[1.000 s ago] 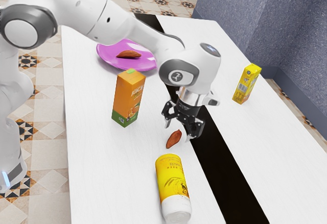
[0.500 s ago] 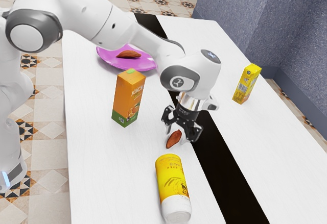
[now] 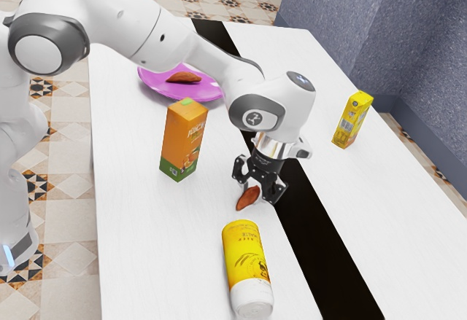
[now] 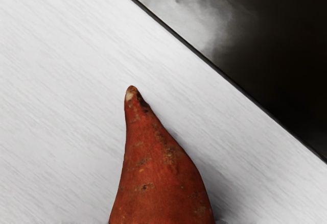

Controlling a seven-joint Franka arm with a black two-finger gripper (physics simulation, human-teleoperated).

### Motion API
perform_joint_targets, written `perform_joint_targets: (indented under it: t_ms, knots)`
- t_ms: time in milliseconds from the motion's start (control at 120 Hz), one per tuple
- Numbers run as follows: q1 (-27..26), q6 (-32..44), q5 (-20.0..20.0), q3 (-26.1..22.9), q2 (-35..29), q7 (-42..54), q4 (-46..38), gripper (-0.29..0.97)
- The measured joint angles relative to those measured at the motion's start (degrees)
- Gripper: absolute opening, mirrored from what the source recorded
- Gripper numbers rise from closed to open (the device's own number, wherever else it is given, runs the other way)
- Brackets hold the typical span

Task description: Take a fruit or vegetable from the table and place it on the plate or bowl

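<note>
A small reddish-brown sweet potato [image 3: 245, 200] lies on the white table beside the black stripe [image 3: 321, 247]. My gripper [image 3: 257, 191] has come down over its upper end, one finger on each side, closed and pinching it. In the wrist view the sweet potato [image 4: 158, 178] sits right under the hand, its pointed tip aimed away from me, with the stripe [image 4: 255, 40] beyond it. The pink plate [image 3: 157, 79] stands at the far side of the table behind the arm, and a second sweet potato [image 3: 183, 77] rests on it.
An orange juice carton [image 3: 183, 140] stands upright between the plate and my gripper. A yellow bottle [image 3: 246, 265] lies on its side just in front of the sweet potato. A yellow carton [image 3: 352, 119] stands toward the exterior view's right.
My hand has dropped lower over the sweet potato and the fingers have drawn closer together around it. The sweet potato has stayed where it was.
</note>
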Motion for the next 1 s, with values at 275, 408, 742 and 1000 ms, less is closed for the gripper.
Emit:
perform_joint_targets:
  t_ms: [275,408,742,1000]
  knots:
    - [3.29,-5.46,0.08,6.77,-4.98,2.31,7.61,0.13]
    - [7.45,-8.67,-0.48,11.43,-4.71,4.48,11.79,0.12]
    - [15.59,-11.97,-0.68,23.9,-1.83,9.99,12.55,0.12]
    - [18.8,-10.25,1.29,28.68,-0.52,12.89,13.48,0.12]
